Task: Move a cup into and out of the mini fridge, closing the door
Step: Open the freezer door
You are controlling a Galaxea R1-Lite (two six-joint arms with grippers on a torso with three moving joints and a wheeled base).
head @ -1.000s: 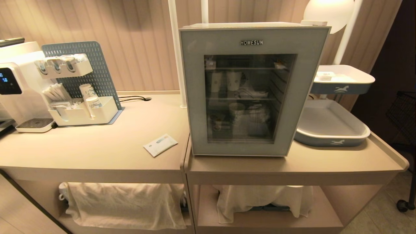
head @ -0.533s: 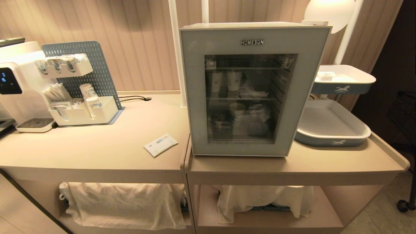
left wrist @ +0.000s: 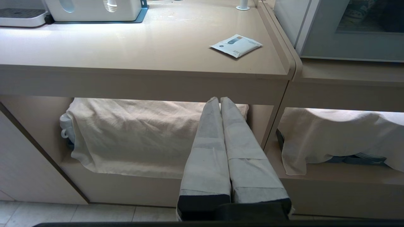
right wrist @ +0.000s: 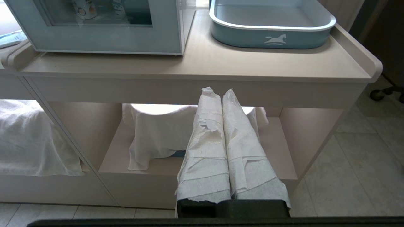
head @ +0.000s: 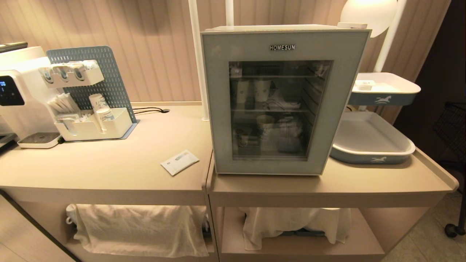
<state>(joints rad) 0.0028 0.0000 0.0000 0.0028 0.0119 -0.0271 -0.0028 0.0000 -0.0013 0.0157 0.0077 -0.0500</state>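
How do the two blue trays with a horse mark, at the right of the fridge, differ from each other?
The lower tray rests on the counter; the upper tray sits raised above it, farther back. The lower tray looks larger and deeper than the upper tray. The lower tray looks bare inside, while the upper tray holds a small white item. Both share blue sides, a white rim and a white horse mark.

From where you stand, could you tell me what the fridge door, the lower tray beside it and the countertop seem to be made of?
The door: a dark glass window, judging by the see-through view of the shelves, in a pale blue-grey frame with a smooth, faintly glossy face, perhaps glass or plastic.
The tray: probably moulded plastic, with rounded corners and a smooth white rim on a blue wall.
The countertop: matte beige, likely laminate; no grain shows.
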